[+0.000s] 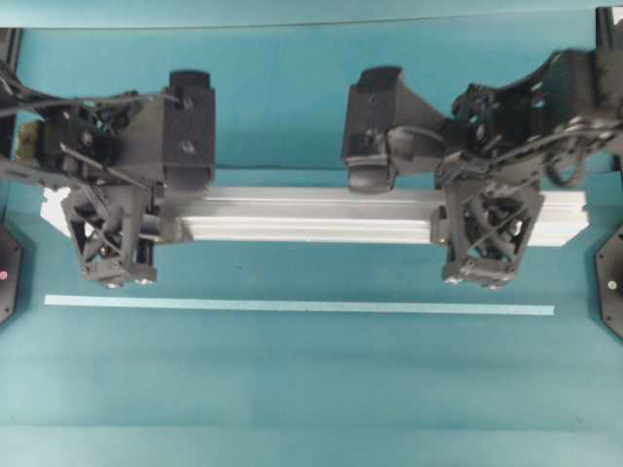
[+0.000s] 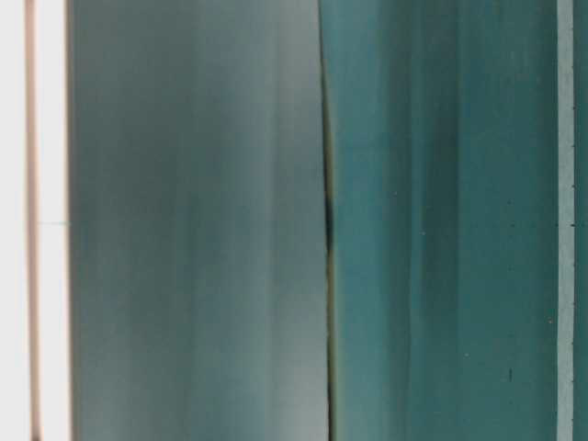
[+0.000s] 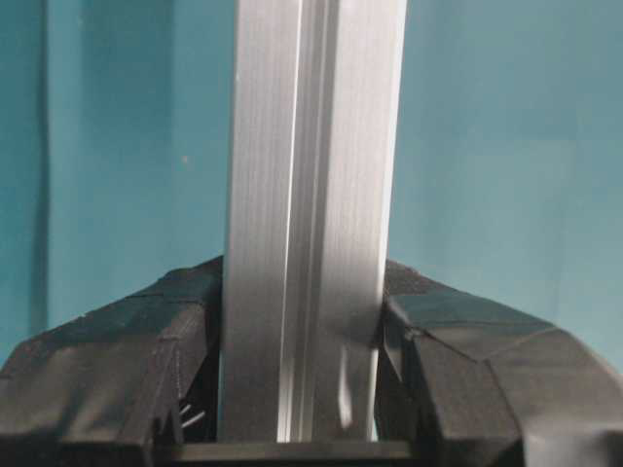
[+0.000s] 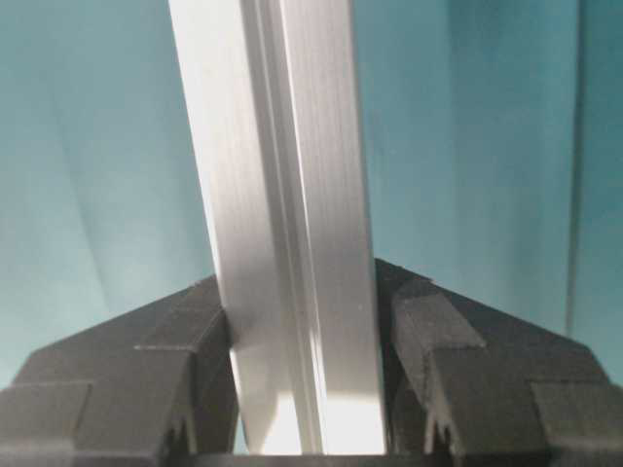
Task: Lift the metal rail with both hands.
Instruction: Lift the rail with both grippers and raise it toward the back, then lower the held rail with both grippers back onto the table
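I had the metal rail [image 1: 321,216] pinched between the fingers of my left claw [image 1: 115,277] and right claw [image 1: 484,277], so the lift was underway, calling for an even, level rise

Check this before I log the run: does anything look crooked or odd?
Nothing stands out. The rail lies level across the overhead view, the left hand and right hand each shut on an end. The tape strip lies straight on the table.
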You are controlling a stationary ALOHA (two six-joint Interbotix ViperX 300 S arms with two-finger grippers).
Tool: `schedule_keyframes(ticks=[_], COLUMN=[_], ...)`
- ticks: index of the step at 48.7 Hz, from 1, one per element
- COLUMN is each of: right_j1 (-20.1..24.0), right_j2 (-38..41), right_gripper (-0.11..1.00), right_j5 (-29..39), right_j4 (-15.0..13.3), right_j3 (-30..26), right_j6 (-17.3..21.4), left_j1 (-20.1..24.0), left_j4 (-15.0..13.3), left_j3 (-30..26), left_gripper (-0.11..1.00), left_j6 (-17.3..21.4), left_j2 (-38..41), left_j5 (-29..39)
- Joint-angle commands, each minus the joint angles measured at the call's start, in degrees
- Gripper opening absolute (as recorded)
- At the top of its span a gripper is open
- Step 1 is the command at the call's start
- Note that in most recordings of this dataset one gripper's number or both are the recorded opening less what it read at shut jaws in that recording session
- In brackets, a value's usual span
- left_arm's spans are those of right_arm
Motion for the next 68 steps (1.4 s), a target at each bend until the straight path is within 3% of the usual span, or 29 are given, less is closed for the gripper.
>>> schedule_keyframes(ticks=[1, 17, 39, 68], right_j1=[0.00, -0.62, -0.62, -0.62], right_j2=[-0.62, -0.09, 0.09, 0.70], right_gripper=[0.39, 0.39, 0.39, 0.38], right_j5=[0.79, 6.33, 6.59, 6.86], right_j4=[0.44, 0.00, -0.26, -0.44], right_j3=[-4.31, -12.57, -14.50, -17.58], right_j6=[1.32, 1.23, 1.23, 1.14], left_j1=[0.70, 2.29, 2.90, 3.16], left_j4=[0.35, 0.18, 0.35, 0.35], left_j3=[-4.48, -10.46, -20.04, -21.27], left_gripper=[0.36, 0.36, 0.36, 0.36], left_j6=[-0.53, -0.35, 0.09, 0.26], left_j2=[-1.41, -1.23, 1.14, 1.32], left_j5=[0.09, 3.69, 9.05, 9.58])
